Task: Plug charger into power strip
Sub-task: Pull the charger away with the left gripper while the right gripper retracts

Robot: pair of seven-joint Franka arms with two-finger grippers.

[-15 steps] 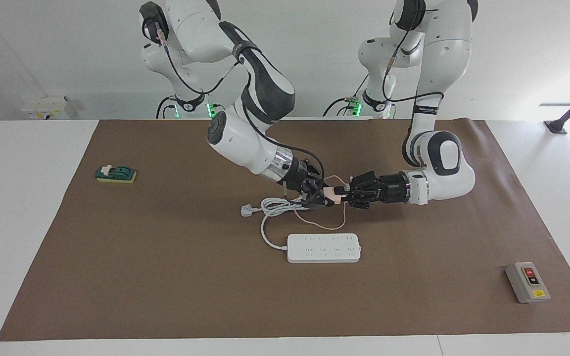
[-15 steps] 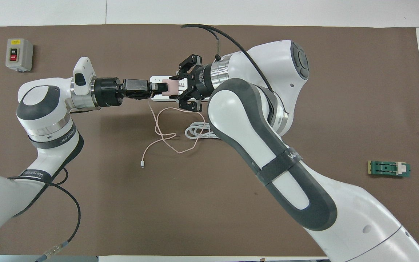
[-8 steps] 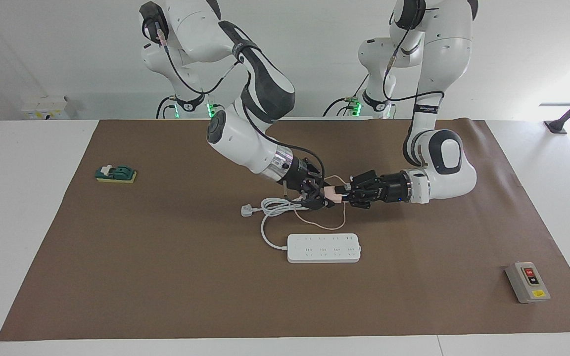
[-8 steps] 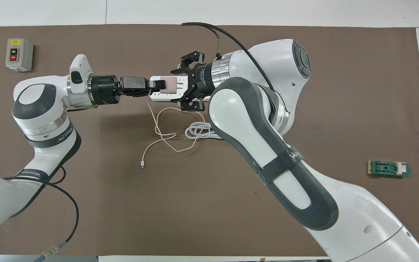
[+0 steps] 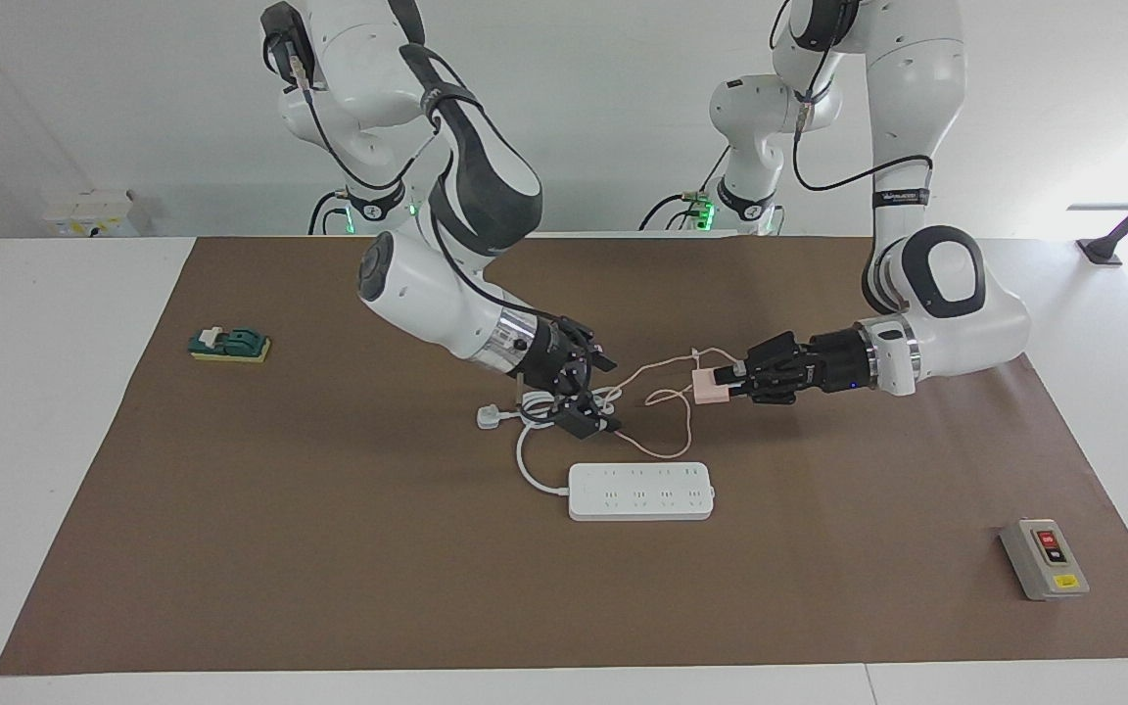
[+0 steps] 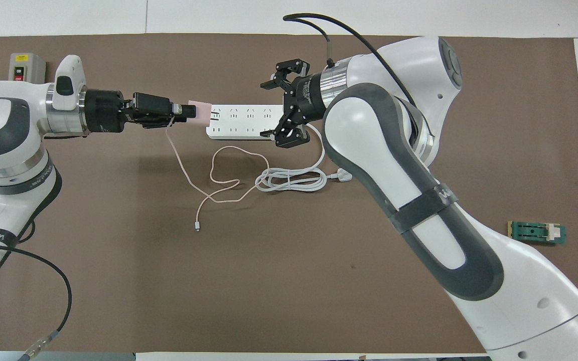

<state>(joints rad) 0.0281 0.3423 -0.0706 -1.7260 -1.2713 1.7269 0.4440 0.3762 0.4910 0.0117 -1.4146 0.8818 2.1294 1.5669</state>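
Brown paper mat (image 5: pixel 329 548) on white table (image 5: pixel 35 411); left gripper (image 5: pixel 727 380) pinches pale-pink cube charger (image 5: pixel 708 387) above mat, right gripper (image 5: pixel 595 392) spread, empty, above coiled white cord (image 5: pixel 549 406); white power strip (image 5: pixel 640 491) mid-mat, margins wide

The counter (image 5: pixel 55 411) is smooth white laminate with a faint sheen, covered by a matt brown paper-like sheet (image 5: pixel 329 568) showing slight wrinkles at its edges. The power strip (image 5: pixel 640 491) is smooth white plastic, semi-glossy; its cord (image 5: pixel 525 460) looks like rubbery white sheathing. The charger (image 5: pixel 709 387) is a matt pale-pink plastic cube, with a thin pink cable (image 6: pixel 188 175) of soft-looking finish. At four o'clock from the strip in the facing view, the grey box (image 5: pixel 1044 559) looks like dull painted metal or plastic. Arm shells are glossy white plastic with brushed metal rings.
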